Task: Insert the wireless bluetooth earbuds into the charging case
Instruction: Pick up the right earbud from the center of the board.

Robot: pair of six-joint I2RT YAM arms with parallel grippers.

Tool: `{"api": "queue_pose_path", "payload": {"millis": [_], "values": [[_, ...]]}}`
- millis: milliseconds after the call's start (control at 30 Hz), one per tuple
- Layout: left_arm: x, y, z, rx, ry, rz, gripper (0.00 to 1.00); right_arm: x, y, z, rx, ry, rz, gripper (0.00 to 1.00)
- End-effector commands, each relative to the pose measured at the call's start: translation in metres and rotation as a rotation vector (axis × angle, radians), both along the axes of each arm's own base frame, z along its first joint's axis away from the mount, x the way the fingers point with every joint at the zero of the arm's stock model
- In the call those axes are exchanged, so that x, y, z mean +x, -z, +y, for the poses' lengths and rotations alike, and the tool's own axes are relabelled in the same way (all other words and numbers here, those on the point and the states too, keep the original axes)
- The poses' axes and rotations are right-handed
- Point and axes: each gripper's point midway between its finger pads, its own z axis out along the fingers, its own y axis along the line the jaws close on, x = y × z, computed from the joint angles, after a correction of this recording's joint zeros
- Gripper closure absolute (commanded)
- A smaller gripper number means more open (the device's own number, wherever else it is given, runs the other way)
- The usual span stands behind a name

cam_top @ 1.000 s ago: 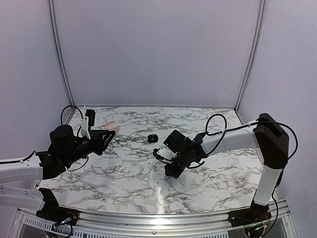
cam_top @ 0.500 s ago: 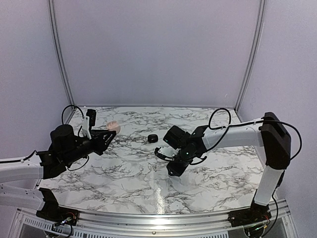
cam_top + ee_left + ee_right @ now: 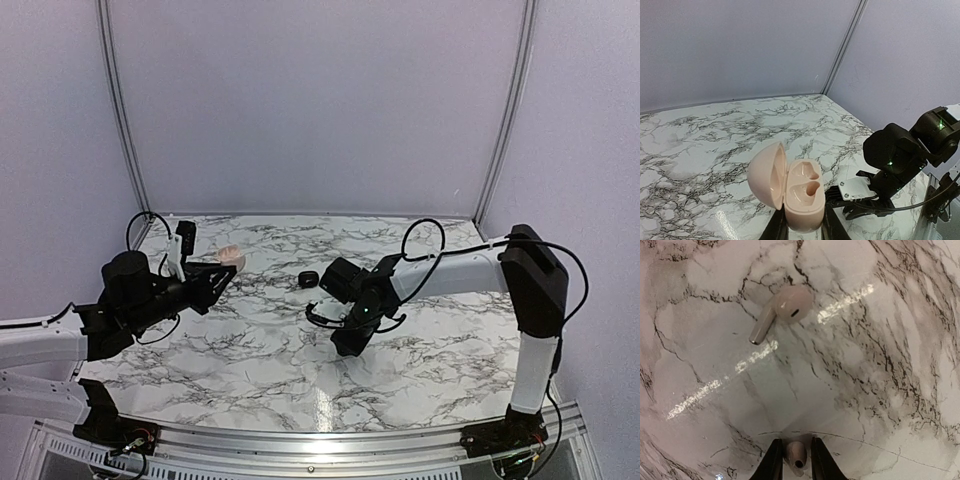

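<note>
Two robot arms worked over a white marble-patterned table (image 3: 250,350). The left gripper (image 3: 803,228) was clamped on the base of the charging case (image 3: 792,192), a pale pinkish pebble-shaped shell. It held the case above the far left part of the table, with the lid hinged open to the left. Both wells inside showed empty.

The right gripper (image 3: 796,460) hung low over the middle of the table, pointing down. Its fingers stood narrow, with one pale earbud (image 3: 795,454) between their tips, not yet gripped. A second earbud (image 3: 782,307), also pale and with a short stem, lay loose on the marble just beyond those fingertips. A small black rounded object (image 3: 308,279) sat on the table just to the far left of the right gripper, apart from it.

The step in hand looked like the pickup of the first earbud, with nothing yet seated in the case. The next move would likely call for gripping the earbud and carrying it left to the open case. It would then need its stem lined up with one well and pressed in gently without knocking the case from the left grip.

No brand, label or writing could be read on the case, the earbuds or either arm.
</note>
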Motion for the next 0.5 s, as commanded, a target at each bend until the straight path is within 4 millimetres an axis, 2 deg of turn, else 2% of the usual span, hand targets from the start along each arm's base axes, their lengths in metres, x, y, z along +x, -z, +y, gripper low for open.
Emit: {"api": "queue_pose_path", "payload": {"millis": [0,200,467], "values": [[0.0,-0.032,-0.01,-0.067,0.048,-0.047,1.0,-0.003,-0.001,-0.002,-0.02,-0.017,-0.003,0.82],[-0.002,-0.047,-0.023,-0.088,0.109,-0.018,1.0,-0.006,-0.005,-0.005,-0.004,-0.003,-0.002,0.9],[-0.002,-0.07,-0.045,-0.14,0.195,0.057,1.0,-0.009,-0.013,-0.001,0.072,0.024,0.012,0.93]]}}
